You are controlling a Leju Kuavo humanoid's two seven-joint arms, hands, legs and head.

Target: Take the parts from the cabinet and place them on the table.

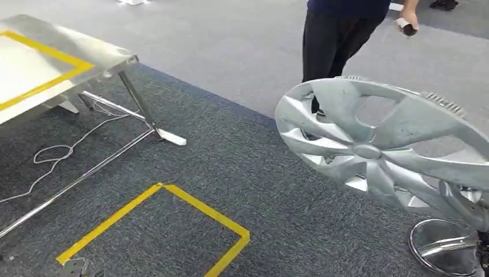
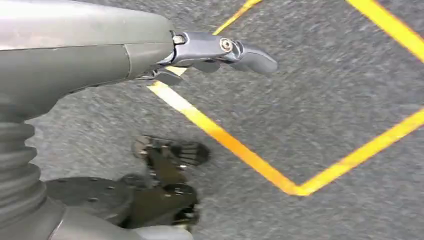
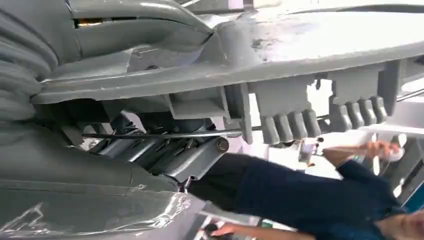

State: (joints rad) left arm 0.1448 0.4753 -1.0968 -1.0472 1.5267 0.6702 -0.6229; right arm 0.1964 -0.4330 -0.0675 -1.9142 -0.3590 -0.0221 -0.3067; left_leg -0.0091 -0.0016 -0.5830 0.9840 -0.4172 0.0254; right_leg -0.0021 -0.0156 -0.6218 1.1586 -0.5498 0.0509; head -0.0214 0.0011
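Right hand (image 3: 165, 150) grips silver hubcap (image 1: 386, 150) by its rim, held aloft at right; left hand (image 2: 220, 52) hangs empty, fingers loosely apart; steel table (image 1: 109, 57) far left — carry level, clearing the person (image 1: 340, 34).

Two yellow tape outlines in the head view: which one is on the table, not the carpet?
The yellow tape outline at upper left, on the silver table. The other tape square lies on the dark carpet, below the table and left of the held hubcap.
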